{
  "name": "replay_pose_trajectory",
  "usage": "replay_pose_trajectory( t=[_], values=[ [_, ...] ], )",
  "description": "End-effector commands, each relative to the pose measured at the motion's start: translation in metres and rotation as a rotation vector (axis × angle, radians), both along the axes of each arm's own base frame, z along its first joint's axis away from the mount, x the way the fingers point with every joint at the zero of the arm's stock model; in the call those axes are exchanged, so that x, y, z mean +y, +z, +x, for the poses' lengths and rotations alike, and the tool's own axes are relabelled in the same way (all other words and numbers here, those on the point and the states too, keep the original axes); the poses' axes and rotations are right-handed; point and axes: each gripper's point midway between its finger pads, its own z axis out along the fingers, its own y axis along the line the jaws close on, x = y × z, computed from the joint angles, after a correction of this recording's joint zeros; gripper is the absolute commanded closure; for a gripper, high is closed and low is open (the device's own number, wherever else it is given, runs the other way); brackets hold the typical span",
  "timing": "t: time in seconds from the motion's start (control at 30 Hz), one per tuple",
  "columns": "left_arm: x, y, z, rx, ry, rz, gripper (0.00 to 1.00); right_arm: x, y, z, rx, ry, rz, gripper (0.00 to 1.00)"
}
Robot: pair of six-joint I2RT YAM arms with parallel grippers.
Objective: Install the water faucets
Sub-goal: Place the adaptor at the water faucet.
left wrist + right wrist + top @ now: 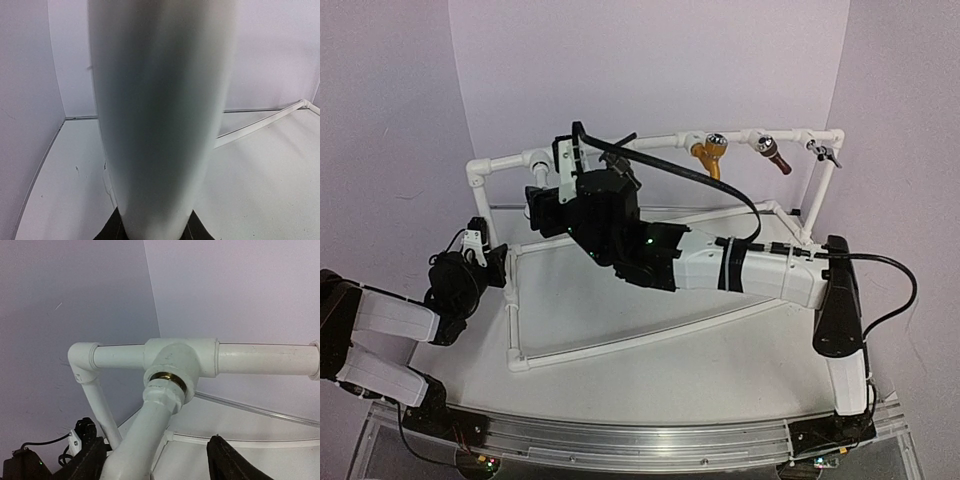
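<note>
Right gripper (155, 455) stood with its jaws apart, one on either side of the white faucet (142, 432) without pinching it. Straight ahead of the gripper, the faucet's threaded end sat in the tee fitting (182, 357) on the top rail (265, 359). A brass ring (167, 376) showed at the joint, so threading-in looked begun but not finished. Off to its left and lower, the left gripper (474, 244) was closed around the upright pipe (160, 115), apparently steadying it. The next move would call for closing on the faucet body and turning it, kept square to the socket.
</note>
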Motion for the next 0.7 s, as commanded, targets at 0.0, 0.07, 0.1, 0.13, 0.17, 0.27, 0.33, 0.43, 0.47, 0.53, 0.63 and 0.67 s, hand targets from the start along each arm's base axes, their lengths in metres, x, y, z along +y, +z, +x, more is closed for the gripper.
replay_pose_trajectory(
  t=[0.0, 0.07, 0.1, 0.13, 0.17, 0.27, 0.33, 0.43, 0.47, 0.53, 0.63, 0.67],
  values=[
    [-0.04, 0.014, -0.007, -0.022, -0.188, -0.051, 1.0, -0.039, 0.034, -0.003, -0.089, 0.047, -0.131, 0.06],
    [-0.04, 0.014, -0.006, -0.02, -0.187, -0.051, 1.0, -0.045, 0.037, -0.014, -0.149, 0.096, -0.234, 0.02],
    [-0.041, 0.013, -0.005, -0.018, -0.187, -0.051, 1.0, -0.048, 0.036, -0.019, -0.173, 0.12, -0.288, 0.02],
    [-0.041, 0.012, -0.005, -0.017, -0.187, -0.051, 1.0, -0.05, 0.036, -0.024, -0.194, 0.148, -0.337, 0.02],
    [-0.041, 0.012, -0.005, -0.015, -0.187, -0.05, 1.0, -0.052, 0.034, -0.03, -0.209, 0.176, -0.376, 0.02],
    [-0.041, 0.011, -0.005, -0.012, -0.187, -0.049, 1.0, -0.059, 0.026, -0.044, -0.233, 0.242, -0.472, 0.02],
    [-0.041, 0.011, -0.005, -0.014, -0.187, -0.049, 1.0, -0.066, 0.019, -0.052, -0.26, 0.254, -0.529, 0.02],
    [-0.041, 0.011, -0.005, -0.013, -0.186, -0.05, 1.0, -0.076, 0.008, -0.062, -0.342, 0.25, -0.657, 0.02],
    [-0.04, 0.01, -0.006, -0.012, -0.186, -0.049, 1.0, -0.077, 0.001, -0.069, -0.382, 0.254, -0.717, 0.02],
    [-0.041, 0.01, -0.005, -0.011, -0.187, -0.049, 1.0, -0.079, -0.011, -0.078, -0.478, 0.233, -0.864, 0.02],
    [-0.041, 0.01, -0.005, -0.01, -0.187, -0.048, 1.0, -0.081, -0.028, -0.083, -0.633, 0.181, -1.124, 0.02],
    [-0.041, 0.01, -0.005, -0.01, -0.187, -0.047, 1.0, -0.081, -0.035, -0.083, -0.671, 0.175, -1.195, 0.02]
  ],
)
